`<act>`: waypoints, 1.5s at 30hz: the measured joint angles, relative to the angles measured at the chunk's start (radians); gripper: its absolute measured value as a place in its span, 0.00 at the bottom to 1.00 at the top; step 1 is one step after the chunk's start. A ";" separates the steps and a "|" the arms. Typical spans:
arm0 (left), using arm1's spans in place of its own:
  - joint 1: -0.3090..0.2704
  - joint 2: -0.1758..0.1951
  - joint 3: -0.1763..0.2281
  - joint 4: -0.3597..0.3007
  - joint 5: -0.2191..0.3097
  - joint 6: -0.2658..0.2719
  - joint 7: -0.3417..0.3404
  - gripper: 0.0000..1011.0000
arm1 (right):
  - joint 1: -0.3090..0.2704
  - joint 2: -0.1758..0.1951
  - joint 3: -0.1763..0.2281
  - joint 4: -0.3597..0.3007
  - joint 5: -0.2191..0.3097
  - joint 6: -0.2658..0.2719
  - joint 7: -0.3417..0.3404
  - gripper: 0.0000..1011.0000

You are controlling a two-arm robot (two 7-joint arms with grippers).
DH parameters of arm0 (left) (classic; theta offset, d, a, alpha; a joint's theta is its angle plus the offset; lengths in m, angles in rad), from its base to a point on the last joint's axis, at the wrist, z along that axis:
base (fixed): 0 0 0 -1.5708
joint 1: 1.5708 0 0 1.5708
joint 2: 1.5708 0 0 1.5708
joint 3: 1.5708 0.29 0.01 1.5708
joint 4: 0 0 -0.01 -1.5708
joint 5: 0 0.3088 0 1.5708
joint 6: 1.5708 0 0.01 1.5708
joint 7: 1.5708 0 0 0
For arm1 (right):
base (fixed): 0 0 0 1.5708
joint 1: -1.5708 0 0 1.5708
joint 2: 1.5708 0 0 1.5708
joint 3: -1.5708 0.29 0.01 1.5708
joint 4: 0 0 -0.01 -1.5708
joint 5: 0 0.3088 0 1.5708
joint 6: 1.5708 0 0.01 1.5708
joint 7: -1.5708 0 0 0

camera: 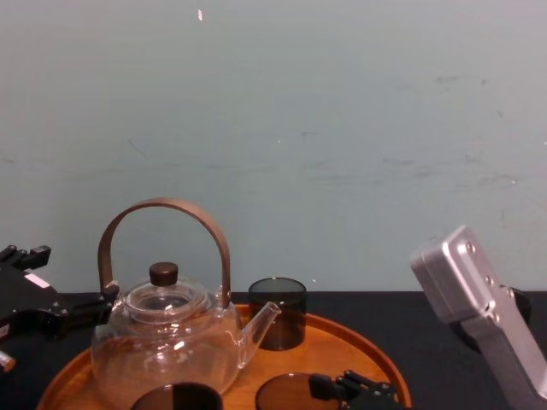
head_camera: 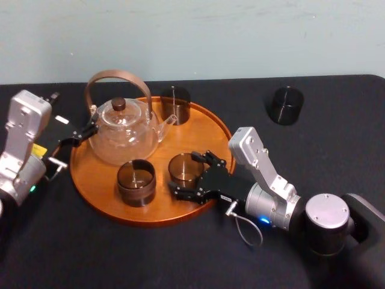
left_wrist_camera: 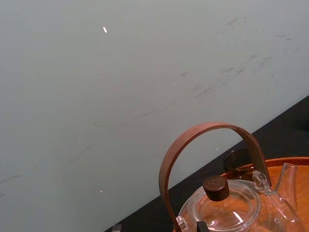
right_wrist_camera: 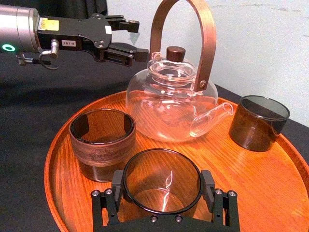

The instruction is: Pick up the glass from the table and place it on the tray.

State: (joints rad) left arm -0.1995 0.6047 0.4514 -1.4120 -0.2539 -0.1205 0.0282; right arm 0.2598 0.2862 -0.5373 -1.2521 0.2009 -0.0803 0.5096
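Observation:
A clear smoky glass [head_camera: 185,167] stands low over the front right of the round orange-brown tray [head_camera: 144,218]. My right gripper [head_camera: 189,174] reaches in from the right across the tray's rim and is open around it. In the right wrist view the glass [right_wrist_camera: 161,179] sits between the two black fingers [right_wrist_camera: 116,182], with the pads open around it. My left gripper [head_camera: 90,131] hovers at the tray's left edge, beside the teapot's handle base. Its jaws are open with nothing between them, as the right wrist view shows the left gripper [right_wrist_camera: 131,37]. The black table [head_camera: 120,253] lies under everything.
On the tray stand a glass teapot [head_camera: 123,129] with a tall brown hoop handle, a glass with a dark band [head_camera: 136,182] in front of it, and a dark glass [head_camera: 175,104] at the back. Another dark glass [head_camera: 286,105] stands on the table at the far right.

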 joint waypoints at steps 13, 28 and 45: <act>0.000 0.000 0.000 0.000 0.000 0.000 0.000 1.00 | -0.016 0.013 0.007 -0.032 0.010 0.002 0.003 0.99; 0.000 0.000 0.000 0.000 0.000 0.000 0.000 1.00 | -0.052 0.047 0.021 -0.076 0.010 0.034 -0.012 0.99; 0.000 0.000 0.000 0.000 0.000 0.000 0.000 1.00 | -0.131 0.103 0.080 -0.155 0.021 0.047 -0.055 0.99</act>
State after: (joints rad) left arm -0.1995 0.6047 0.4514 -1.4120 -0.2539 -0.1205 0.0283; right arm 0.1283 0.3890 -0.4576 -1.4076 0.2219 -0.0329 0.4544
